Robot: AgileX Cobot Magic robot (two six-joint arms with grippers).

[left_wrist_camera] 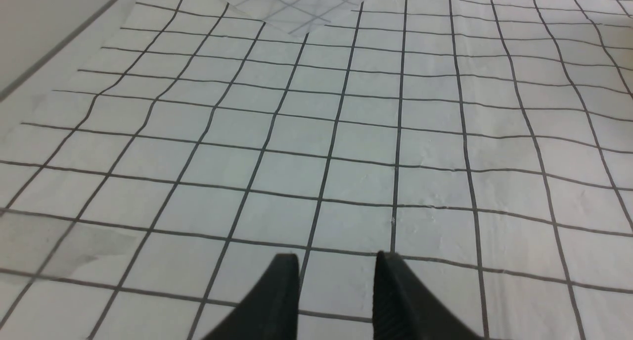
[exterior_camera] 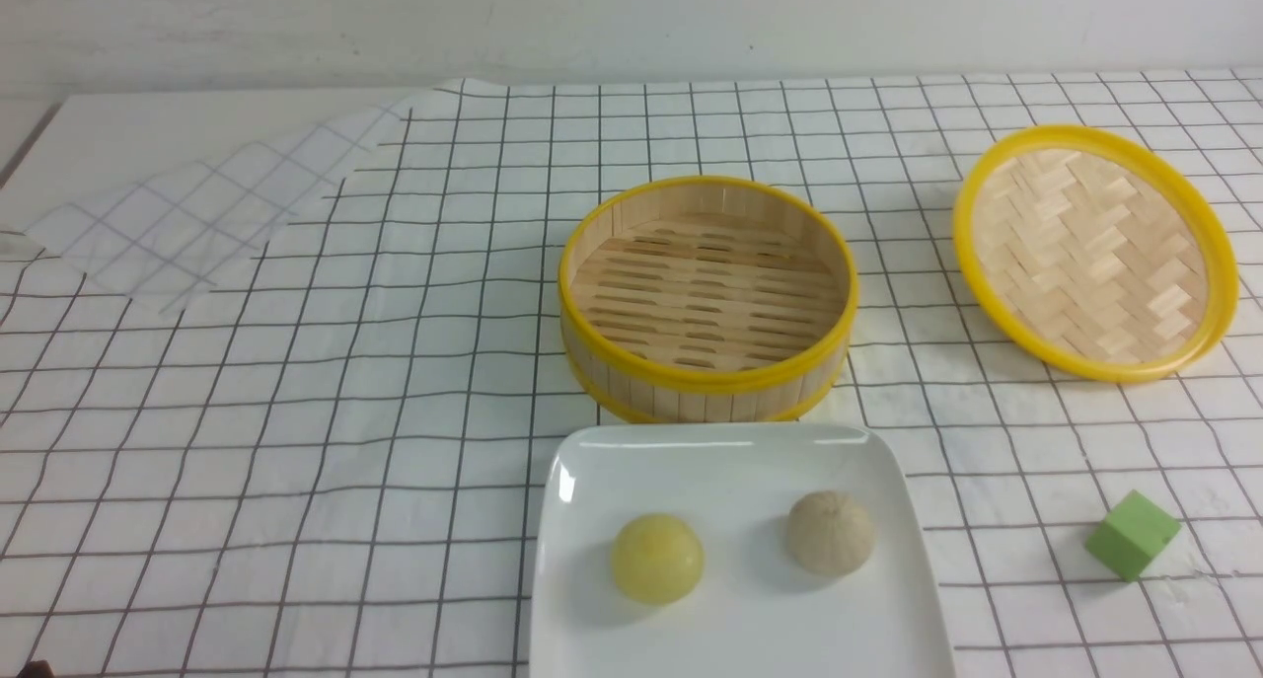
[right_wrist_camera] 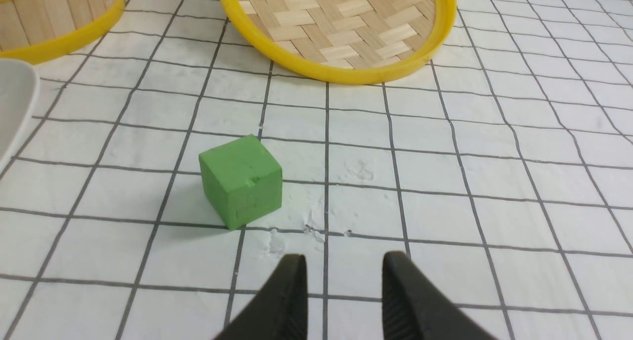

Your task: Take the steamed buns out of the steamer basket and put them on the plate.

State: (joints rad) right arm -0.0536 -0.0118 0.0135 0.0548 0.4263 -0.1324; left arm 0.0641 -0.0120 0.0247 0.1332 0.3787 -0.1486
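While I watch: yellow bun (exterior_camera: 657, 558) and pleated bun (exterior_camera: 831, 532) on plate (exterior_camera: 592, 520)
Basket (exterior_camera: 706, 298): plate's 12 o'clock
Left gripper (left_wrist_camera: 336, 270), right gripper (right_wrist_camera: 343, 270): jaws apart, nothing held

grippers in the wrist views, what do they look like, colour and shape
Only the fingertips show. The left gripper has two matte black fingers that taper to blunt tips; fine ribbing lines one inner face. The right gripper looks the same: black, wedge-shaped, ribbed inside. No cables or markings are visible, and the front view shows neither arm.
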